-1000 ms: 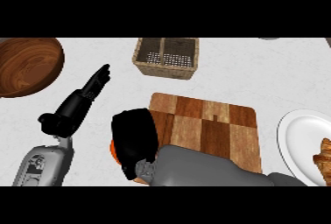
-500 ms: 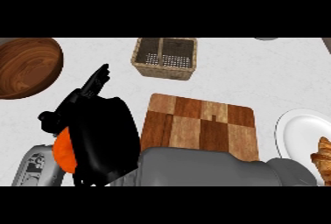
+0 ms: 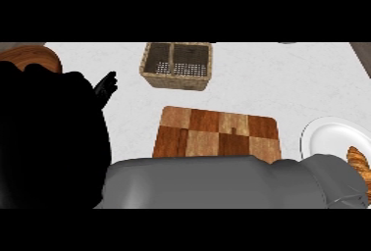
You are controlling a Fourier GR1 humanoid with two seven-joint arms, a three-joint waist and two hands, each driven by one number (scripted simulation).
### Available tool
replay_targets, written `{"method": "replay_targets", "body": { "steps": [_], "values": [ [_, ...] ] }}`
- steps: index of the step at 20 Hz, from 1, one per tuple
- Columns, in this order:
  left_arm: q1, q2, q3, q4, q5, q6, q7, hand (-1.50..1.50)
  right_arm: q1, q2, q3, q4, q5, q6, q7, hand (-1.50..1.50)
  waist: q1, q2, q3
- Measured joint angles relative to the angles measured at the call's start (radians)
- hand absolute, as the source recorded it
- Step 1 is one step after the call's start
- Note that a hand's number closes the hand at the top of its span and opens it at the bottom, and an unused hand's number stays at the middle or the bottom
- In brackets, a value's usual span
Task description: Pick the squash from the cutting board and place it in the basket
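Observation:
My right hand (image 3: 51, 137) is a large black mass close to the view at the left, and its grey forearm (image 3: 217, 181) crosses the lower part of the picture. The squash does not show now; the hand hides it, curled as it was around the orange squash a moment ago. The wooden cutting board (image 3: 217, 135) lies bare in the middle. The wicker basket (image 3: 177, 66) with two compartments stands behind the board, to the right of the raised hand. Only the straight fingers of my left hand (image 3: 105, 87) peek out past the right hand's edge.
A brown wooden bowl (image 3: 29, 55) sits at the far left, mostly covered by my right hand. A white plate (image 3: 326, 139) with a croissant (image 3: 358, 164) is at the right edge. White counter lies between board and basket.
My right hand has risen towards the view with the squash and moved further left, growing to cover the left side. The orange of the squash no longer shows. The left hand stays put.

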Motion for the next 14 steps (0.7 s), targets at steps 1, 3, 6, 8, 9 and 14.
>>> {"method": "replay_targets", "body": {
  "steps": [1,3,6,8,9,14],
  "values": [
    [0.005,-0.001,-0.001,0.0,-0.004,0.003,-0.001,0.0,-0.035,0.0,-0.015,0.015,-0.002,0.001,0.013,1.5,-0.004,-0.001,0.0],
    [0.015,-0.001,-0.001,-0.007,-0.002,0.002,-0.002,0.0,-0.094,0.0,-0.029,0.064,-0.002,0.003,0.033,1.5,-0.009,-0.001,0.0],
    [0.026,0.002,0.006,-0.016,0.001,0.003,-0.004,0.0,-0.177,0.001,-0.055,0.143,-0.011,0.006,0.052,1.5,-0.014,0.001,0.0],
    [0.03,0.01,0.01,-0.025,0.007,-0.005,0.0,0.0,-0.224,0.001,-0.073,0.198,-0.02,0.002,0.055,1.5,-0.015,0.003,0.0],
    [0.03,0.006,0.006,-0.028,0.003,-0.002,0.0,0.0,-0.245,0.002,-0.079,0.233,-0.026,-0.004,0.052,1.5,-0.014,0.005,0.0],
    [0.025,0.006,0.008,-0.029,0.0,0.001,-0.004,0.0,-0.333,0.004,-0.126,0.419,-0.031,-0.037,0.026,1.5,-0.014,0.013,-0.001]
  ]
}}
